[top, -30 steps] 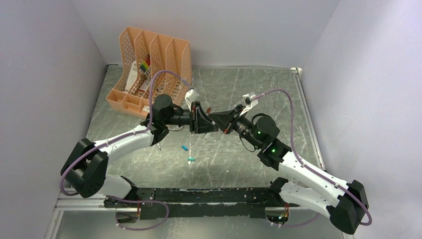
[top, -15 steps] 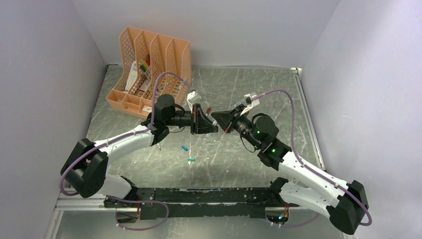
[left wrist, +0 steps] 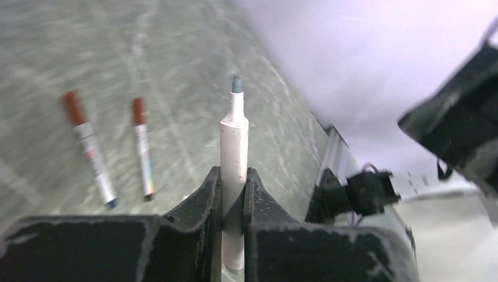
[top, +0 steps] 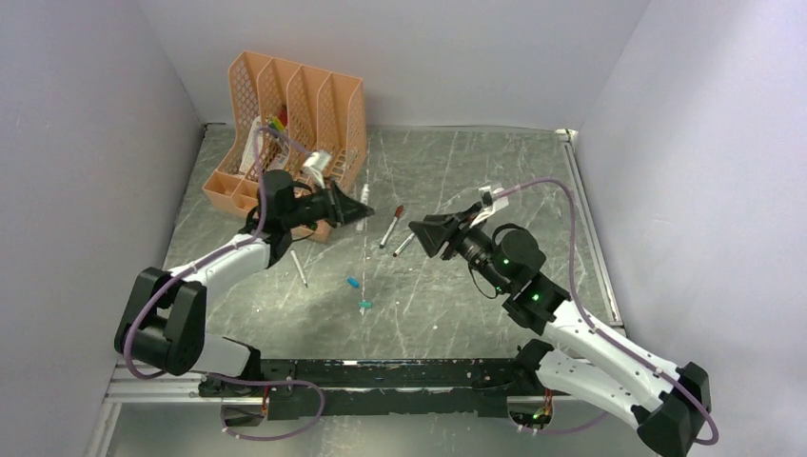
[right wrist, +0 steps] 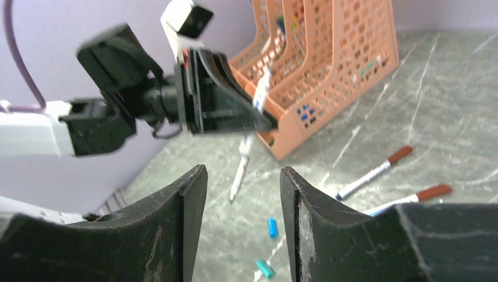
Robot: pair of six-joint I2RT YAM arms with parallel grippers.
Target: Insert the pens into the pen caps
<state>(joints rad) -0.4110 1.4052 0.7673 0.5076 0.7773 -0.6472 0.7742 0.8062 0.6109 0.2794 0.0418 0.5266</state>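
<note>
Spanning the whole scene, a scratched grey-green counter [top: 476, 181] is seen beneath both arms. At its far left corner a peach mesh file organizer [top: 285, 105] is stood against the wall, and a bundle of bright markers [top: 276, 124] is lodged in one of its slots.

The left pincer [top: 357, 208] is held above the counter just in front of the organizer and is clamped on a white pen [left wrist: 234, 147]. In the left wrist view the barrel is seen gripped between the two fingers, its bare teal-grey tip [left wrist: 236, 84] pointing away from the pincer. The right pincer [right wrist: 242, 176] is raised over the middle of the counter, turned toward the left one but well apart from it. Its jaws are parted to a moderate gap and nothing is held between them.

A red-capped pen [top: 392, 225] and a second red-capped pen [top: 404, 245] are laid side by side on the counter between the two pincers. A loose pen [top: 299, 268] is laid beneath the left arm; whether it is capped cannot be told.

A blue cap [top: 353, 283] and a teal cap [top: 364, 305] are laid near each other, closer to the arm bases, apart from every pen.
</note>
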